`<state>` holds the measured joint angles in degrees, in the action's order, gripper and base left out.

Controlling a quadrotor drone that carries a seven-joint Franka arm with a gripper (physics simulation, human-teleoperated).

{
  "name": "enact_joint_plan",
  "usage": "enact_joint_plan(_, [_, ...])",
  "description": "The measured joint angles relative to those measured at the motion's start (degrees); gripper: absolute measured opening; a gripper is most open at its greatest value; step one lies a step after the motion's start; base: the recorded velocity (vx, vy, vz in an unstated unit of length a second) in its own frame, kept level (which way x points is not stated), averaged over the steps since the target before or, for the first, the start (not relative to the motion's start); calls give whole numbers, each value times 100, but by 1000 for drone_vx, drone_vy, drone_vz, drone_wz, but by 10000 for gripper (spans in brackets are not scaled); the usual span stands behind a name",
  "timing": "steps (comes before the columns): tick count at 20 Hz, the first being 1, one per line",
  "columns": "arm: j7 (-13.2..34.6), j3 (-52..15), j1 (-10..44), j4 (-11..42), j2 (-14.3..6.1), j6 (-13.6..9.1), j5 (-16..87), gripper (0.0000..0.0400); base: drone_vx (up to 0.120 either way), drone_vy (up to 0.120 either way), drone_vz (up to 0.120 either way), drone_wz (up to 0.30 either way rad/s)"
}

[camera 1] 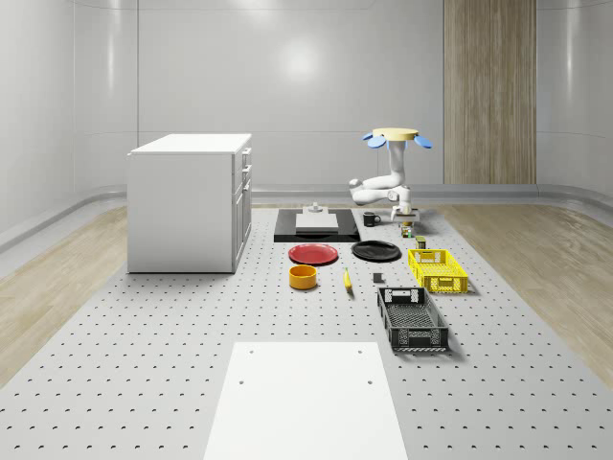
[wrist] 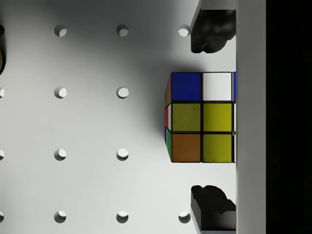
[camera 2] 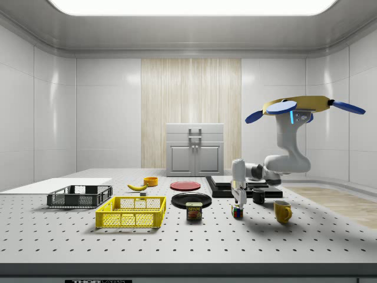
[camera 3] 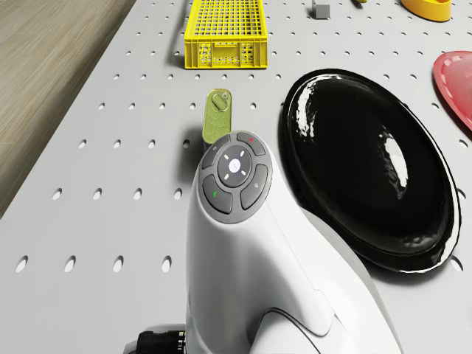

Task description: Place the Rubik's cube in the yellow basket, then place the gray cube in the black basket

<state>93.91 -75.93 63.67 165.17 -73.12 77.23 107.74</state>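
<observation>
Hovering above the far right part of the perforated table (camera 1: 144, 383) in the whole-scene view, drone (camera 1: 397, 137) airborne, arm bent downward, gripper (camera 2: 237, 203) poised directly over the Rubik's cube (camera 2: 237, 211). In the wrist view, fingers (wrist: 210, 30) spread wide on either side of the Rubik's cube (wrist: 201, 117), clear of its faces, nothing grasped; cube resting on the table surface, seen between the two fingertips.

Yellow basket (camera 1: 438, 269) on the table nearer the camera than the drone in the whole-scene view, black basket (camera 1: 412, 319) nearer still. Gray cube (camera 1: 378, 279) small, lying between the yellow basket and a banana (camera 1: 347, 279). In the drone view, yellow basket (camera 3: 223, 35) and gray cube (camera 3: 320, 8) beyond the arm.

Black plate (camera 1: 375, 251) and red plate (camera 1: 313, 254) side by side near mid-table; orange bowl (camera 1: 303, 277) just in front of the red plate. Tin can (camera 2: 194, 211) beside the yellow basket in the side view, standing upright. Yellow mug (camera 2: 282, 211) at the side view's right of the Rubik's cube. White cabinet (camera 1: 190, 201) at the whole-scene view's left.
</observation>
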Motion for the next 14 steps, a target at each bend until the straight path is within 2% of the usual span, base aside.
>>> enact_joint_plan(1, [6,-6,6,-1,-23,21,-11,400,120,0,0,0])
enact_joint_plan(14, [8,355,40,-84,-350,454,260,400,0,0,0,0])
